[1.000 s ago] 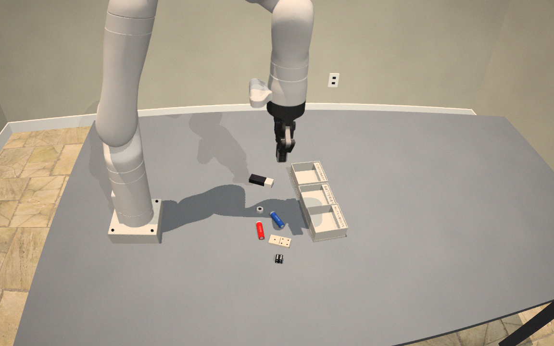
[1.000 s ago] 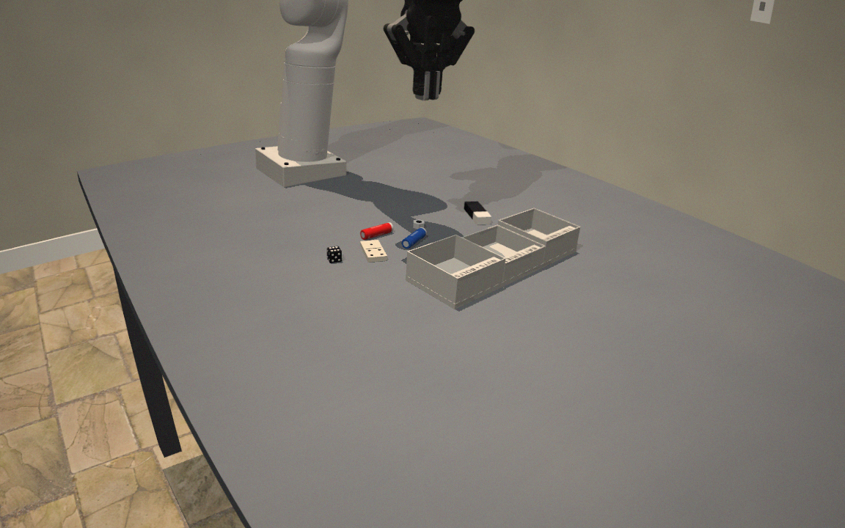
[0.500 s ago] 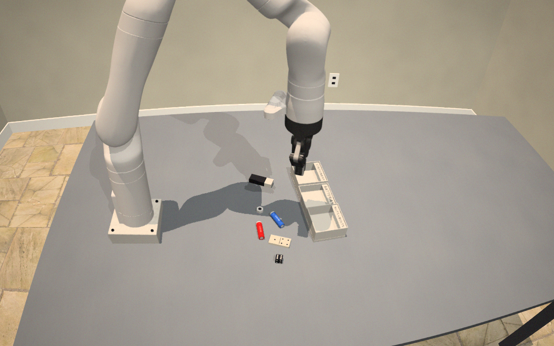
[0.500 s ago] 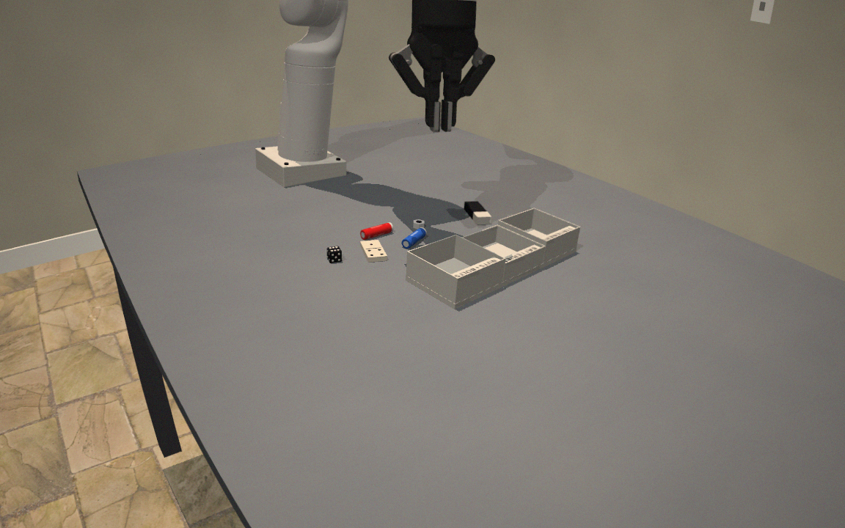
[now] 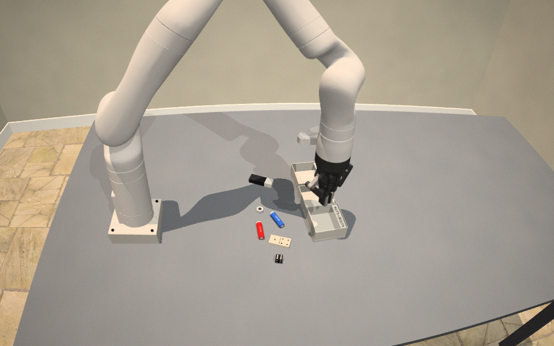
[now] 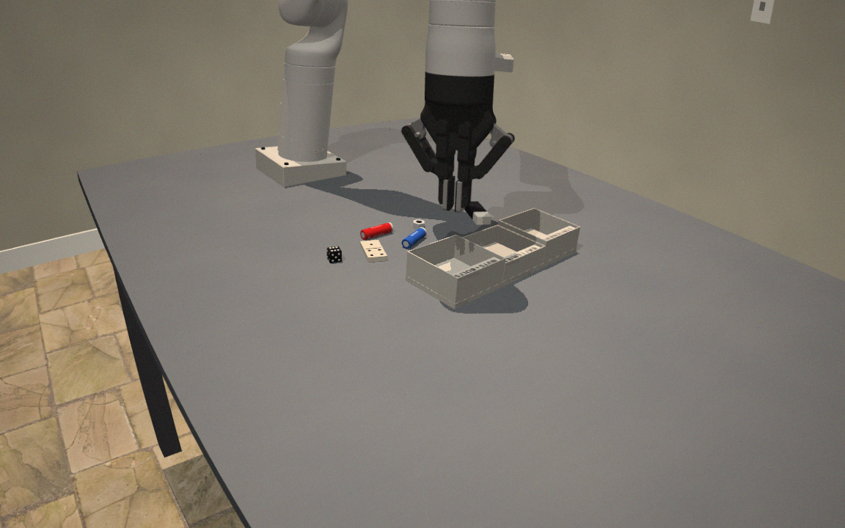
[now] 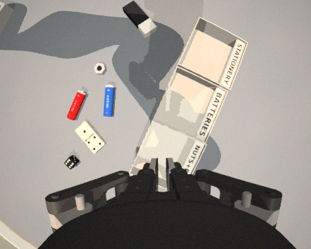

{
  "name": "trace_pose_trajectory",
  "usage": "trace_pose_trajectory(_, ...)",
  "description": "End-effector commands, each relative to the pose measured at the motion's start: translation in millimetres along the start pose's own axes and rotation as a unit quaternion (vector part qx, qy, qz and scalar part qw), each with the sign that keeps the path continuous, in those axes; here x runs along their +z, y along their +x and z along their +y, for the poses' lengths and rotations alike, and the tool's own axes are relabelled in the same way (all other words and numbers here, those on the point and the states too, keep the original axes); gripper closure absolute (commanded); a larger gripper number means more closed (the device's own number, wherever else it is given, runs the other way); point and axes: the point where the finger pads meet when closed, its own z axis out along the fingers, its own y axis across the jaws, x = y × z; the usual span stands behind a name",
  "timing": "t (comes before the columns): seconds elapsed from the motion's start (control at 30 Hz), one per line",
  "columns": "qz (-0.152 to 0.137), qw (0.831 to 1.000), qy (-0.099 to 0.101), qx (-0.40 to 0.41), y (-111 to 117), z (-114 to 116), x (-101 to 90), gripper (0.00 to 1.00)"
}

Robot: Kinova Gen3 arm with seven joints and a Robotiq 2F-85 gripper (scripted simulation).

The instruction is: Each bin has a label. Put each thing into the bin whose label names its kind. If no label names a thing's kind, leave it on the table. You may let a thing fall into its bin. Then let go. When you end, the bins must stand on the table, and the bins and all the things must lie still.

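My gripper (image 5: 325, 202) (image 6: 452, 208) (image 7: 162, 167) is nearly closed and empty, pointing down above the bin row near the NUTS+BOLTS bin (image 5: 330, 235) (image 6: 434, 278) (image 7: 194, 156). The BATTERIES bin (image 7: 210, 113) is in the middle, the STATIONERY bin (image 7: 235, 63) at the far end. A blue battery (image 5: 277, 219) (image 6: 414, 238) (image 7: 109, 101), a red battery (image 5: 260, 230) (image 6: 375, 231) (image 7: 76, 105) and a hex nut (image 5: 257, 209) (image 7: 95, 68) lie on the table. A black-and-white eraser (image 5: 257, 179) (image 7: 136, 14) lies beside the bins. A domino (image 5: 274, 240) (image 7: 86, 131) and a black die (image 5: 278, 258) (image 6: 334, 254) lie nearby.
The three bins stand in one touching row on the grey table (image 5: 421, 258) (image 6: 478, 407). The arm's base (image 5: 134, 238) (image 6: 314, 174) stands to the left in the top view. The domino lies between the batteries and the die.
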Motion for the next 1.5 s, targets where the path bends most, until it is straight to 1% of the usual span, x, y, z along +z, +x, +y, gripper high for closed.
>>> trace_pose_trajectory(0.0,0.004,0.998,0.021,0.055,-7.4,-4.7,22.1,0.91)
trace_pose_trajectory(0.03,0.004,0.997,0.021,0.080,-7.4,-4.8,22.1,0.91)
trace_pose_trajectory(0.1,0.004,0.997,0.021,0.080,-7.4,-4.8,22.1,0.91)
trace_pose_trajectory(0.17,0.002,0.991,0.021,0.130,-7.4,-4.8,22.1,0.91)
trace_pose_trajectory(0.27,0.001,0.979,0.021,0.204,-7.4,-4.8,22.2,0.91)
trace_pose_trajectory(0.33,0.000,0.967,0.021,0.253,-7.4,-4.8,22.2,0.91)
trace_pose_trajectory(0.43,-0.002,0.946,0.021,0.324,-7.4,-4.8,22.2,0.91)
trace_pose_trajectory(0.5,-0.003,0.928,0.021,0.371,-7.4,-4.8,22.2,0.91)
trace_pose_trajectory(0.6,-0.004,0.898,0.021,0.440,-7.4,-4.8,22.2,0.91)
trace_pose_trajectory(0.67,-0.004,0.898,0.021,0.440,-7.4,-4.8,22.2,0.91)
trace_pose_trajectory(0.77,-0.006,0.862,0.021,0.506,-7.4,-4.8,22.2,0.91)
trace_pose_trajectory(0.9,-0.008,0.808,0.020,0.589,-7.4,-4.8,22.2,0.91)
trace_pose_trajectory(1.03,-0.010,0.745,0.019,0.667,-7.4,-4.8,22.2,0.91)
trace_pose_trajectory(1.17,-0.012,0.674,0.018,0.738,-7.4,-4.8,22.2,0.91)
trace_pose_trajectory(1.23,-0.012,0.674,0.018,0.738,-7.4,-4.8,22.2,0.91)
trace_pose_trajectory(1.33,-0.013,0.617,0.017,0.787,-7.4,-4.8,22.2,0.91)
trace_pose_trajectory(1.43,-0.014,0.556,0.016,0.831,-7.4,-4.8,22.2,0.91)
trace_pose_trajectory(1.47,-0.015,0.543,0.016,0.839,-7.4,-4.8,22.2,0.91)
